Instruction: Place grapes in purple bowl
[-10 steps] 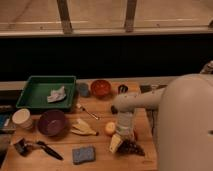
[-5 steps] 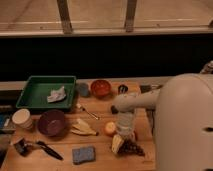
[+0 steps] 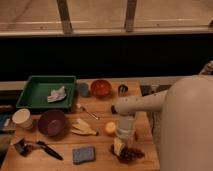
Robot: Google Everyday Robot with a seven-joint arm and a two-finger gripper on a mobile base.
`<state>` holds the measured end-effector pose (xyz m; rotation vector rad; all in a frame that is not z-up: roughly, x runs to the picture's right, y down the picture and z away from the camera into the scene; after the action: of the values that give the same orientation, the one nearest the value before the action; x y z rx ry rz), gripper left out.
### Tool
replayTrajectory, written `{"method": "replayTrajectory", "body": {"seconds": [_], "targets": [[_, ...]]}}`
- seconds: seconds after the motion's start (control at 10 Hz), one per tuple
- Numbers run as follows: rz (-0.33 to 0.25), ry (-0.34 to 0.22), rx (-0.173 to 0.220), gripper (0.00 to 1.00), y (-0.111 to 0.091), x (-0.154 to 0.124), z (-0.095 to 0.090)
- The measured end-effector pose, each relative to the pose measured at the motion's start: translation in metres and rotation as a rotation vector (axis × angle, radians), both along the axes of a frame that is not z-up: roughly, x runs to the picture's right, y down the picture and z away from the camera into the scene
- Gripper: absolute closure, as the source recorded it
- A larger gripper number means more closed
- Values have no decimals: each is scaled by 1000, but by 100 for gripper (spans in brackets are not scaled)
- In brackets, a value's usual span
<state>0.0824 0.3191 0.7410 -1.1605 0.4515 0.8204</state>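
The grapes (image 3: 131, 154) lie as a dark lumpy bunch near the table's front right edge. My gripper (image 3: 120, 146) hangs down at a tilt just left of and above them, its tip close to the bunch. The purple bowl (image 3: 52, 122) stands at the left of the table, far from the gripper, and looks empty.
A green tray (image 3: 35, 93) with a crumpled cloth (image 3: 56, 94) is at the back left. An orange bowl (image 3: 100, 87), a cream cup (image 3: 22, 118), a banana peel (image 3: 83, 128), an orange fruit (image 3: 109, 128), a blue sponge (image 3: 83, 154) and a black tool (image 3: 47, 149) lie around. My white arm (image 3: 145, 102) spans the right side.
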Motion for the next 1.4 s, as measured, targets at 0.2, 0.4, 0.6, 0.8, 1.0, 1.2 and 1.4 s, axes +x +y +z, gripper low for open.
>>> {"method": "replayTrajectory", "body": {"seconds": [0.2, 0.4, 0.6, 0.8, 1.0, 1.2, 1.4], "targets": [[37, -22, 19, 100, -8, -1, -6], [74, -18, 65, 100, -30, 6, -17], [77, -11, 143, 100, -66, 3, -36], [85, -14, 226, 100, -111, -1, -44], [77, -58, 286, 100, -145, -17, -45], [92, -128, 330, 100, -173, -38, -47], [152, -207, 343, 100, -198, -61, -52]]}}
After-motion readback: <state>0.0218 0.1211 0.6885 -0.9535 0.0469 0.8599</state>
